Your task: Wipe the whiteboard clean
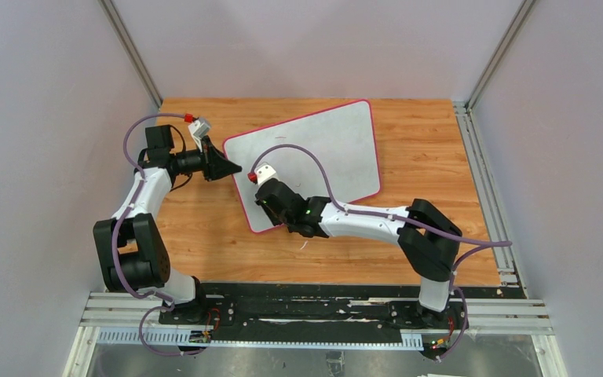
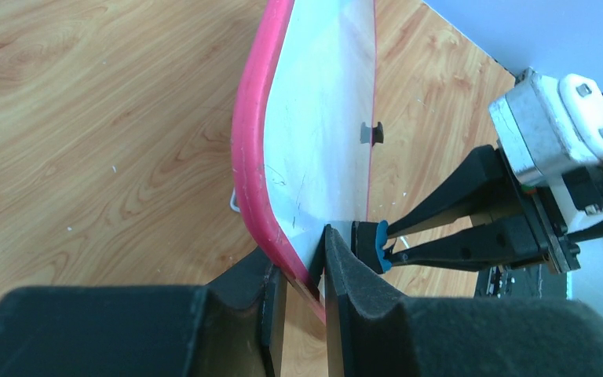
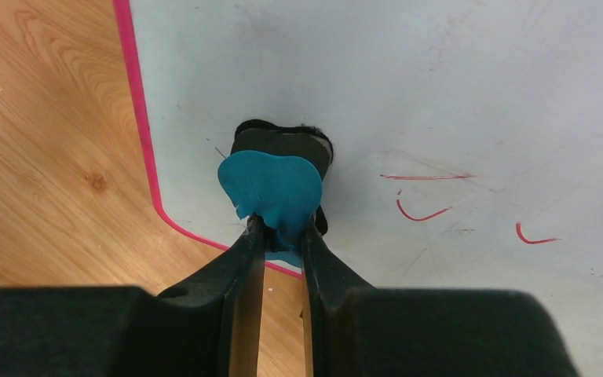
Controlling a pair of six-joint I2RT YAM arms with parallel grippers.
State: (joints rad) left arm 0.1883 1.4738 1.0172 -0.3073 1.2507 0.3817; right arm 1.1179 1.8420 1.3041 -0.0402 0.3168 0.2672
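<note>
The whiteboard is held tilted above the wooden table, near the middle and turned at an angle to the table's edges. Its pink rim runs unbroken all round.

Left gripper: clamped on the board's left edge, with the pink rim pinched between its two padded fingers. That edge is raised off the table.

Right gripper: clenched on a blue eraser, with the handle caught between the fingertips. The eraser's black pad is pressed against the board face. It sits close to the near-left rounded corner, just inside the rim and not far from where the left gripper holds.

Board surface: grey-white with faint scuffs. Three short red pen marks are visible to the right of the eraser and apart from it: one thin straight line, a curved stroke just below it, and a small hook further right. The area directly under the pad is hidden.

One small black foot shows on the board's far edge in the left wrist view.
</note>
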